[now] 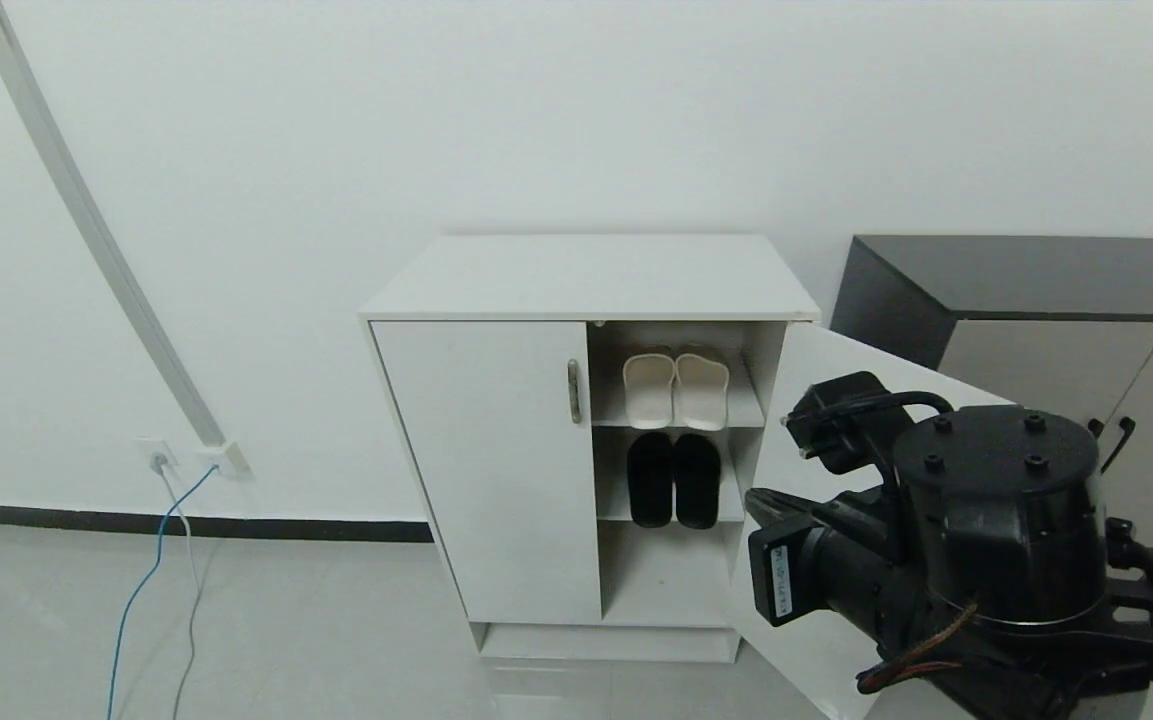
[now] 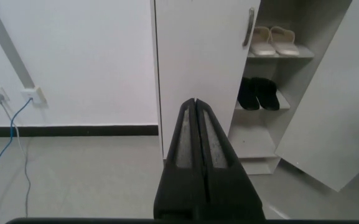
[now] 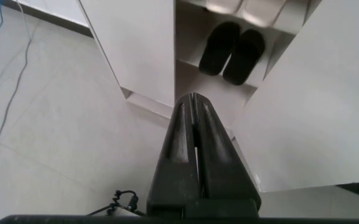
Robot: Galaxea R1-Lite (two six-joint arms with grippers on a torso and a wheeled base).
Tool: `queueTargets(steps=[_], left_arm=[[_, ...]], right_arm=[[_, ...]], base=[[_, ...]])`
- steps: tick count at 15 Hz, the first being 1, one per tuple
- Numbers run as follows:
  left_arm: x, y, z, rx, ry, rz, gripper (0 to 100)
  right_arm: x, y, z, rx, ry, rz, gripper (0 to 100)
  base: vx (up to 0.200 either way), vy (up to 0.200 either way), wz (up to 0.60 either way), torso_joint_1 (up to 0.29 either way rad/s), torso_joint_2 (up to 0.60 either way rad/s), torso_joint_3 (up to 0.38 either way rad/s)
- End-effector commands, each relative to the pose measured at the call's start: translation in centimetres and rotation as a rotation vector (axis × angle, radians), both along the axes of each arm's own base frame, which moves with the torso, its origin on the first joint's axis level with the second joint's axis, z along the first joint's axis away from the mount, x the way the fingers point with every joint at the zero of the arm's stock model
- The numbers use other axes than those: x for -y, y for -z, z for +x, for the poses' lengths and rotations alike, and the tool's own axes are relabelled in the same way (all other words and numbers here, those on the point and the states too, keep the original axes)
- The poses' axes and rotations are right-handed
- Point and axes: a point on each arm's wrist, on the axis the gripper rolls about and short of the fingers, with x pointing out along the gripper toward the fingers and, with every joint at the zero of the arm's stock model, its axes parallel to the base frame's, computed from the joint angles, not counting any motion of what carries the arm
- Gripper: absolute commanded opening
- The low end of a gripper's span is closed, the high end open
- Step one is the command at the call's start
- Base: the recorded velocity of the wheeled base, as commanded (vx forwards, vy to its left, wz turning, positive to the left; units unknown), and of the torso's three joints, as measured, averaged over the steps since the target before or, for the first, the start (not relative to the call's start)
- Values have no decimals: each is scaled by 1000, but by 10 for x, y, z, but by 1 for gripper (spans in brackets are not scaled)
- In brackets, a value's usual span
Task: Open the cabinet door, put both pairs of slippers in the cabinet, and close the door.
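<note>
One white cabinet [image 1: 591, 275] with two doors: one shut door [image 1: 486, 470], one open door [image 2: 335, 112]. One handle [image 1: 574, 391]. Three compartments inside. Two pairs of slippers, four in all: one cream pair [image 1: 676, 388], one black pair [image 1: 674, 480]. Two wall sockets [image 1: 158, 458]. One blue cable [image 1: 136, 590], one white cable [image 1: 191, 600]. One dark cabinet [image 1: 1036, 275].

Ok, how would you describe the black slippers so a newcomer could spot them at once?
Find the white cabinet against the wall, its right door standing open. Inside the open half, the black slippers sit side by side on the middle shelf. They are the dark pair, directly below the cream slippers on the top shelf.
</note>
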Motion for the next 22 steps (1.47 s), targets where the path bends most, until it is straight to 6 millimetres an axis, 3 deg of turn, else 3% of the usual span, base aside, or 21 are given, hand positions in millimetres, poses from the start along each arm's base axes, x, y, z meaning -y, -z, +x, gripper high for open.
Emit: queueTargets(steps=[1,13,19,22], left_arm=[[0,0,0,-1,-1,-1,0],[0,0,0,-1,1,-1,0],[0,0,0,-1,-1,-1,0],[0,0,0,-1,-1,-1,0]], right_arm=[[0,0,0,0,-1,1,0],[1,2,0,-4,3,-5,0],[5,2,5,1,20,-16,0],[7,2,8,4,31,-23,0]], base=[[0,0,0,217,-515,-320],[0,0,0,240,-547,-314],[0,0,-600,27,-45,-23],[0,0,0,0,0,0]])
